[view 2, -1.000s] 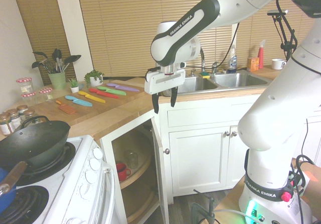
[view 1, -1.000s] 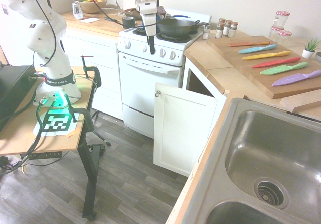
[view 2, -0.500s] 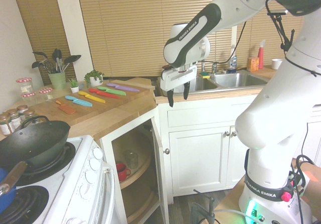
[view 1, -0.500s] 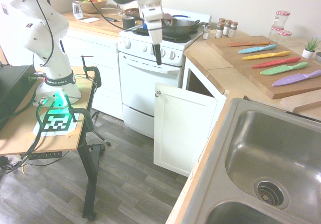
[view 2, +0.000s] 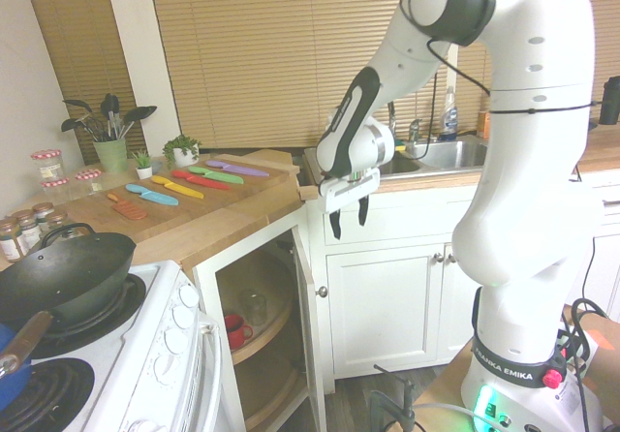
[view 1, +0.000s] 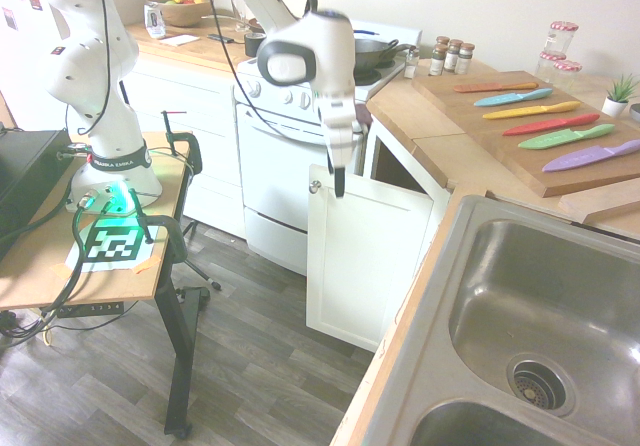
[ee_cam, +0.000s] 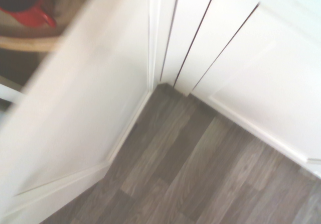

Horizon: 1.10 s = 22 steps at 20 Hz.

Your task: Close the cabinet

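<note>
From the left I've got the arm's base, then the fruit bowl [view 1: 186,8] at the back of the far worktop, then the white stove [view 1: 300,156] with the wok [view 1: 362,54] on top. Next across, the gripper [view 1: 338,183] hangs pointing down in front of the stove's right edge, right over the top edge of the cabinet [view 1: 365,256] door, just beside the small knob [view 1: 314,185]; I can't tell from here whether it touches the door. In the other exterior view the jaws [view 2: 348,221] stand apart with nothing between them, out in front of the drawer front under the sink [view 2: 436,153]. The cabinet sits in the corner where the stove meets the wood worktop [view 1: 455,156], and its door stands wide open, swung out toward the room. Through that opening I see curved shelves with a red mug [view 2: 234,331] and a glass jar [view 2: 254,306] on them. My wrist camera looks down the white door panel [ee_cam: 90,113] to the grey plank floor [ee_cam: 200,174], with the mug [ee_cam: 25,5] showing blurred in the corner. Further right, spice jars [view 1: 450,56] stand at the back of the worktop, then a cutting board [view 1: 540,126] with a row of coloured knives [view 1: 550,116] laid on it, and a small plant [view 1: 620,93] at the far edge. Nearest me on the right is the steel sink [view 1: 530,326].
</note>
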Tool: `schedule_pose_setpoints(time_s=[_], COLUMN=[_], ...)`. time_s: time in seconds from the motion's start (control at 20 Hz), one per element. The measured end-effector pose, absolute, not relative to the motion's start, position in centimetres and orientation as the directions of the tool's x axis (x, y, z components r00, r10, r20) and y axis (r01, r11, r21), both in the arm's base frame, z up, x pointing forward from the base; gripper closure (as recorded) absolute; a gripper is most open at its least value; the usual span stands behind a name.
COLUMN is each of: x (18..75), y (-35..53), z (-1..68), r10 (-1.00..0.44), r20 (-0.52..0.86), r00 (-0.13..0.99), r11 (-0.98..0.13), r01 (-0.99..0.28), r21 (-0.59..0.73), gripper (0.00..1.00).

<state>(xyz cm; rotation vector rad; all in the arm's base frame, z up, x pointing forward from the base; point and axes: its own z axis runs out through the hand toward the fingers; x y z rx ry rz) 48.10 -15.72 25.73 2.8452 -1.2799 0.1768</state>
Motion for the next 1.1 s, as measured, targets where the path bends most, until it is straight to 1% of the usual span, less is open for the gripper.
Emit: schedule_pose_setpoints(time_s=[0.15, 0.3, 0.5, 0.75, 0.8, 1.1], x=[48.7, 49.7, 51.3, 52.2, 52.3, 53.0], y=[-16.1, -16.2, -14.7, -13.6, -13.5, -13.1], z=[21.8, 18.9, 17.3, 15.6, 15.3, 15.7], r10=[-0.737, -0.704, -0.648, -0.621, -0.618, -0.608], r20=[0.086, 0.084, 0.079, 0.108, 0.112, 0.147], r00=[0.67, 0.705, 0.758, 0.777, 0.778, 0.78], r11=[-0.675, -0.71, -0.761, -0.784, -0.786, -0.794], r01=[-0.737, -0.703, -0.642, -0.615, -0.613, -0.602], r21=[-0.038, -0.05, -0.092, -0.083, -0.079, -0.085], gripper=[0.0, 0.0, 0.0, 0.0, 1.0, 1.0])
